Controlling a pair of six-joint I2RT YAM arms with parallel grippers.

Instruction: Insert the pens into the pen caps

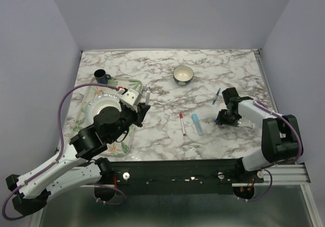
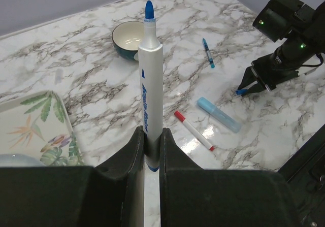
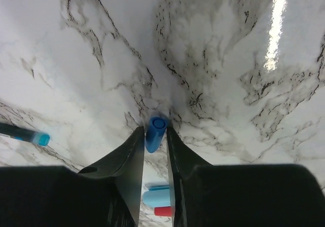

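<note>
From above, the left pincer point(image 1: 145, 106) hangs over the right edge of a leaf-patterned tray point(image 1: 128, 138). It holds a white pen point(image 1: 148, 96) upright. A plate point(image 1: 96, 105) lies on the tray, and a mug point(image 1: 100, 76) stands at the tray's far corner. A bowl point(image 1: 183, 74) sits far back on the counter point(image 1: 152, 69). Between the arms lie a red pen point(image 1: 182, 124) and a pale blue marker point(image 1: 197, 124), near each other but apart. A dark blue pen point(image 1: 217, 96) lies farther back. The right pincer point(image 1: 223, 119) is down at the counter, right of the marker.

In the left wrist view, the fingers clamp the white pen's lower barrel, with its bare blue tip pointing up. The red pen and marker lie between it and the right pincer.

In the right wrist view, the fingers press a blue cap point(image 3: 156, 124) from both sides, its open end facing the camera. Whether it touches the counter I cannot tell. The dark blue pen's teal end lies to the left, apart.
</note>
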